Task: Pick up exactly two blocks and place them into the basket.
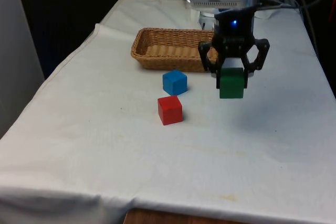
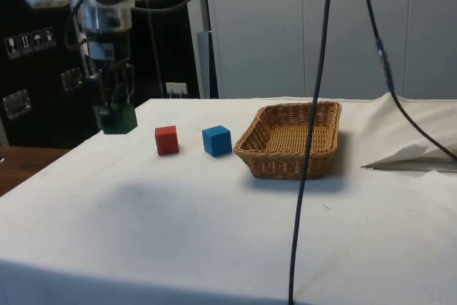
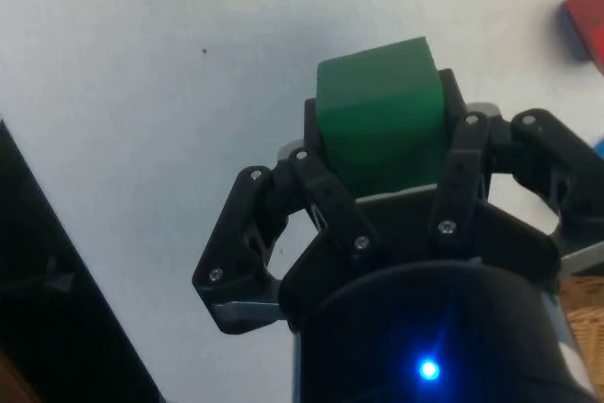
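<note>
White-clothed surface (image 1: 105,150), broad and mostly bare toward the near edge, with wide open room ahead of the blocks and on the front view's right. Toward the far end, a rectangular wicker basket (image 1: 170,50), rim unobstructed from above. Well nearer than the basket, to the front view's right of the blocks, hanging above the cloth, the black claw (image 1: 232,80) clenched on a green block (image 1: 231,83), held clear of the surface with bare cloth beneath; block squarely between the fingers (image 3: 330,205) in the wrist view (image 3: 382,115). Resting near the basket's near rim but apart from it, a blue block (image 1: 175,82). Just nearer than that, slightly apart, a red block (image 1: 170,109). Both well in from the surface's edges.
</note>
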